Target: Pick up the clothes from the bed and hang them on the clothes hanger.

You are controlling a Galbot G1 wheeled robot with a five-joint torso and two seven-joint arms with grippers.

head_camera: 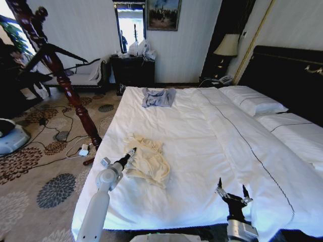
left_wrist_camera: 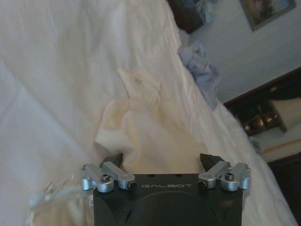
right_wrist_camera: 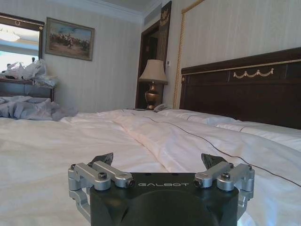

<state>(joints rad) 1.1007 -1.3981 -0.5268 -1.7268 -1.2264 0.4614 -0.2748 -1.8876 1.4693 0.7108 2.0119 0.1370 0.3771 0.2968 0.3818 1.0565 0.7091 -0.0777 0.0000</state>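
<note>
While your left tool (head_camera: 132, 151) hovers open at the crumpled cream clothes (head_camera: 147, 159) on the bed (head_camera: 202, 131), you must next close on fabric; your right tool (head_camera: 232, 194) waits open nearby.

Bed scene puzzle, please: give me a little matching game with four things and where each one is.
Things:
1. cream clothes
2. grey-blue garment
3. left gripper
4. right gripper

Places:
A. far side of the bed
B. open, at the cream clothes' edge
C. open, over the near edge, right
D. crumpled on the duvet, near left

Pairs: 1-D, 2-A, 3-B, 4-C
</note>
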